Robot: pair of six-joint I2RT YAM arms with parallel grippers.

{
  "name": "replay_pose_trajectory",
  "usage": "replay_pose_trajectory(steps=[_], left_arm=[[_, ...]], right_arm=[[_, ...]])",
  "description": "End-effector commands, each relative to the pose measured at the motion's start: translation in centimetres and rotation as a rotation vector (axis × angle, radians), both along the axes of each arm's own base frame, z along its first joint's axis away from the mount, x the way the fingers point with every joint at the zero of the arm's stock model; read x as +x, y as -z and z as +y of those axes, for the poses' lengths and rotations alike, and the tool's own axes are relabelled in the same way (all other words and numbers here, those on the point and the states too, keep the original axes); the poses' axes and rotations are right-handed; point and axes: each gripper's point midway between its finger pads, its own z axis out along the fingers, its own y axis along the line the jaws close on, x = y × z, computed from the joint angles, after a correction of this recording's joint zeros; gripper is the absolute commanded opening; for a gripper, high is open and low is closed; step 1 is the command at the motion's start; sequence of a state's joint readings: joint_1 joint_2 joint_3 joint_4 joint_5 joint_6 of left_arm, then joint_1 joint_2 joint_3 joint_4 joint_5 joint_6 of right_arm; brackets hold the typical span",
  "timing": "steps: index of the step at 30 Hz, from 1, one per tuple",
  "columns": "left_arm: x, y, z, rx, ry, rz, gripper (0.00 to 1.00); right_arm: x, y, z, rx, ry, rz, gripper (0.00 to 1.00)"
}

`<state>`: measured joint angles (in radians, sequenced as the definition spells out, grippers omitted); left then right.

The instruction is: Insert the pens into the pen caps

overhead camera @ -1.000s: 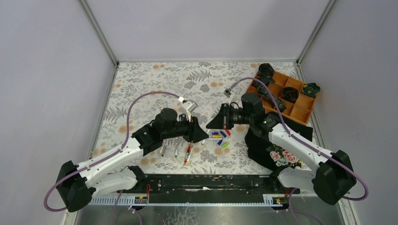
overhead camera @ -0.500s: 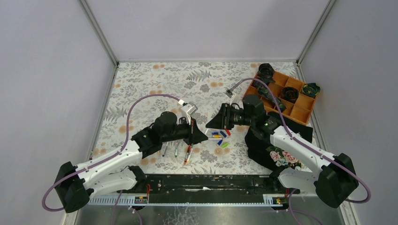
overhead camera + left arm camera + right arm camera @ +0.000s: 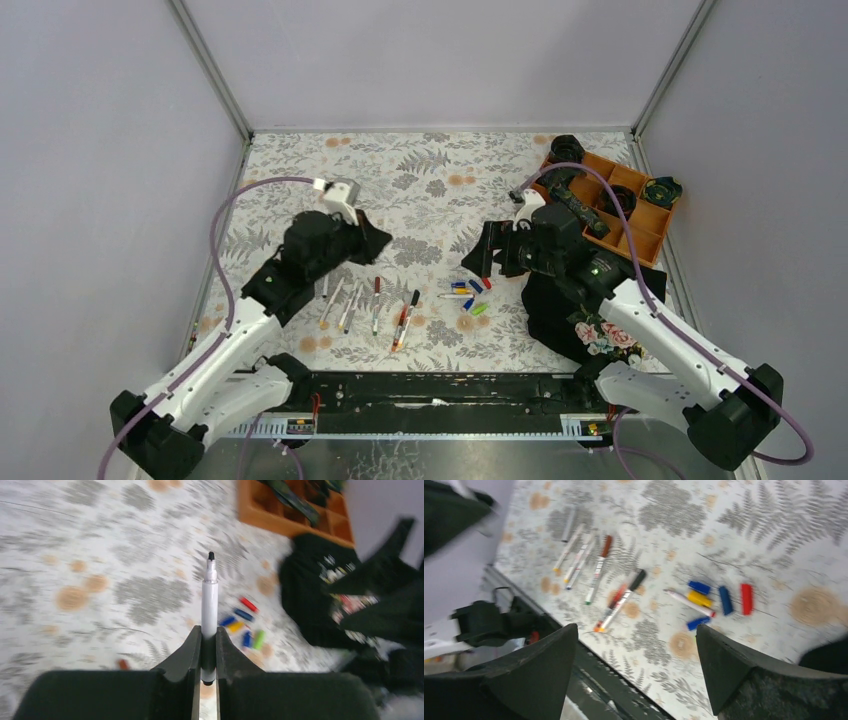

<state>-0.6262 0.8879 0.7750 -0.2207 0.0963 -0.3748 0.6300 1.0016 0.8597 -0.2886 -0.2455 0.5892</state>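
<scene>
One pen (image 3: 209,600), clamped in my left gripper (image 3: 208,652), points tip-first away from the caps (image 3: 235,626); my right gripper (image 3: 636,630), spread empty, hovers nearer, above them.

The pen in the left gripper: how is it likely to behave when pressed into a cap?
The pen looks stiff and straight, so it probably won't bend. The left gripper pinches it near its tail, with most of the barrel sticking out, so it may pivot under a sideways push. Its smooth round barrel could slide back between the fingers.
</scene>
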Motion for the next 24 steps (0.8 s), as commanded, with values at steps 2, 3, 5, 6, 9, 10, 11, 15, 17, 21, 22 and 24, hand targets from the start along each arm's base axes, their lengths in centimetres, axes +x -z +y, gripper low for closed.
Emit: replay_pose_trajectory(steps=[2,3,5,6,9,10,11,15,17,21,22,24], left_arm=[[4.1,-2.3,6.3,0.030,-0.147,-0.104,0.00],[4.9,-2.7,7.7,0.028,-0.182,-0.113,0.00],[5.7,-3.0,9.4,0.044,-0.235,-0.131,0.00],[6.1,-3.1,10.2,0.060,-0.261,-0.141,0.00],[6.4,-3.0,11.5,0.103,-0.312,-0.168,0.00],[6.4,-2.8,11.6,0.108,-0.319,-0.170,0.00],[6.3,-2.7,11.6,0.106,-0.318,-0.173,0.00],[5.7,-2.0,10.6,0.106,-0.242,-0.169,0.00],[4.9,-2.3,8.9,0.078,-0.132,-0.187,0.00],[3.6,-3.2,6.5,0.014,0.024,-0.193,0.00],[3.7,-3.3,6.4,0.006,0.021,-0.187,0.00],[3.8,-3.3,6.2,-0.012,0.020,-0.175,0.00]], right_arm=[[0.6,3.5,-3.6,-0.235,0.096,0.035,0.83],[0.4,4.1,-3.3,-0.227,0.087,0.060,0.79],[0.0,5.2,-2.5,-0.198,0.068,0.108,0.69],[-0.2,6.0,-2.2,-0.186,0.063,0.134,0.65],[-0.5,8.3,-2.0,-0.203,0.067,0.202,0.54],[-0.6,8.8,-2.0,-0.217,0.067,0.217,0.51],[-0.5,9.4,-2.0,-0.237,0.075,0.233,0.49],[-0.2,10.8,-1.8,-0.266,0.093,0.263,0.45],[0.3,11.4,-1.8,-0.283,0.099,0.259,0.45],[0.7,12.5,-1.6,-0.317,0.100,0.267,0.42],[0.7,12.8,-1.5,-0.319,0.102,0.270,0.42],[0.4,13.3,-1.2,-0.326,0.096,0.276,0.42]])
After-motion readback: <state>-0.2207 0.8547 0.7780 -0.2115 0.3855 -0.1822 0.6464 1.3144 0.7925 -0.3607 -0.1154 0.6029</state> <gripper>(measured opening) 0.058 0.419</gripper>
